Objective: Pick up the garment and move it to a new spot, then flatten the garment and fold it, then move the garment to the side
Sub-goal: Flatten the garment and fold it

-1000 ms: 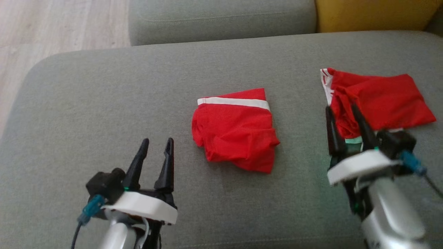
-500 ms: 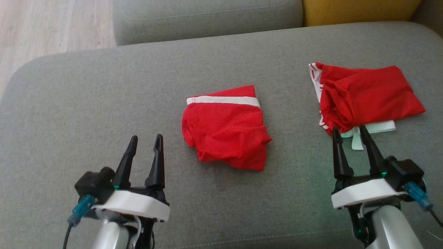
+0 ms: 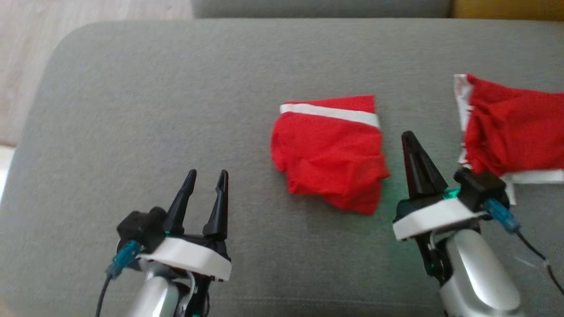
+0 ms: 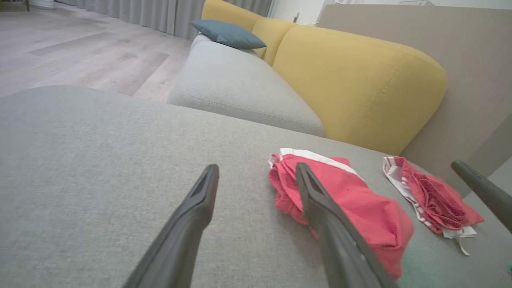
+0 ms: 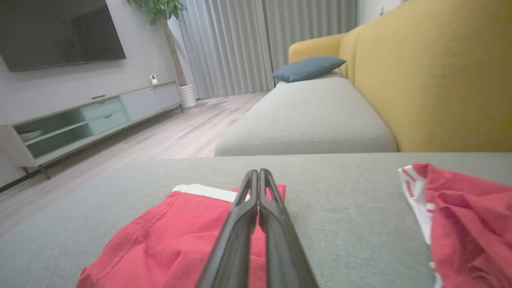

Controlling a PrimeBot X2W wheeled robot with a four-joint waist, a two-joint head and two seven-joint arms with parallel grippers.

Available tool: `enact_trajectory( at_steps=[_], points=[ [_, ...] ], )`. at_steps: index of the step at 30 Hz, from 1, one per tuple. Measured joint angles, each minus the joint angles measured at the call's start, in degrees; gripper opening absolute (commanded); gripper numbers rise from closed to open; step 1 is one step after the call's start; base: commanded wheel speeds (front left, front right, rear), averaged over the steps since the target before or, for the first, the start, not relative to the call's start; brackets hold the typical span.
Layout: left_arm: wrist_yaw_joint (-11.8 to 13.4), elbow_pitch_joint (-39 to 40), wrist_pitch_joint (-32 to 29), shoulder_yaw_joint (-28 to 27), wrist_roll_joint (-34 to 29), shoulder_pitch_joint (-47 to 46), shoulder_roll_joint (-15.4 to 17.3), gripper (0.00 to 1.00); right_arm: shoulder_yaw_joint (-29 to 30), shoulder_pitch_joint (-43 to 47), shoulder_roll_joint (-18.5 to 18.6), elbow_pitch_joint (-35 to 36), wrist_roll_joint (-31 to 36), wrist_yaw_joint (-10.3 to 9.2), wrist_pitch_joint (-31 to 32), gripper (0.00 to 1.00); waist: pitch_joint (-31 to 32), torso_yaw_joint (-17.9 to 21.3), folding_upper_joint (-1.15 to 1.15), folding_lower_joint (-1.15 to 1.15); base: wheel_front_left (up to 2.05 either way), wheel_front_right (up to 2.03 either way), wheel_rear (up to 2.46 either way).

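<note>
Left tool point(image 3: 207, 174), right tool point(image 3: 407, 137): black tapered fingers point(image 3: 218, 210), white collars point(image 3: 189, 259), silver forearms point(image 3: 478, 268), teal plugs point(image 3: 123, 259).

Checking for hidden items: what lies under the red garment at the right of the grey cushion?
White fabric pokes out beneath the right garment at its near edge, on the grey cushion. Anything further under is covered.

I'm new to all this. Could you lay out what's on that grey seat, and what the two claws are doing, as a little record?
Surface: grey cushion
Middle item: red garment with white band, crumpled, nothing gripping it
Right item: second red garment, white trim, towards the cushion's right side
Left gripper: open, empty, left of the middle item
Right gripper: shut, empty, between the two garments
</note>
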State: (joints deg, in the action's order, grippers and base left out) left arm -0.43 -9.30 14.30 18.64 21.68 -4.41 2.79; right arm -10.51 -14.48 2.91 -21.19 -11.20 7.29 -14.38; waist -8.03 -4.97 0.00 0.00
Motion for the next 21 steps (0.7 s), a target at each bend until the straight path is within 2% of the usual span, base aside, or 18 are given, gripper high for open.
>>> enact_trajectory(
  at_steps=[6, 10, 17, 21],
  points=[
    [0.0, -0.6, 0.0, 1.7, -0.4, -0.9, 0.0, 1.0, -0.2, -4.8, 0.1, -7.8, -0.5, -0.01, 0.0, 0.0, -2.5, -5.1, 0.0, 0.0, 0.0, 0.0, 0.0],
    [0.2, -0.9, 0.0, 2.8, -0.3, -1.3, 0.0, 1.0, 0.2, -7.4, 0.1, -12.3, 1.6, 0.0, 0.0, 0.0, -4.0, -8.1, 0.0, 0.0, 0.0, 0.0, 0.0],
    [0.7, -1.0, 0.0, 3.0, -0.1, -2.4, 0.0, 1.0, 1.1, -9.7, 0.2, -21.1, 4.3, 0.0, 0.0, 0.0, -5.9, -11.3, 0.0, 0.0, 0.0, 0.0, 0.0],
    [1.0, -1.0, 0.0, 3.0, -0.1, -2.4, 0.0, 1.0, 0.8, -11.4, 0.2, -24.8, 4.7, 0.0, -0.1, 0.0, -6.5, -11.7, 0.0, 0.0, 0.0, 0.0, 0.0]
  ],
)
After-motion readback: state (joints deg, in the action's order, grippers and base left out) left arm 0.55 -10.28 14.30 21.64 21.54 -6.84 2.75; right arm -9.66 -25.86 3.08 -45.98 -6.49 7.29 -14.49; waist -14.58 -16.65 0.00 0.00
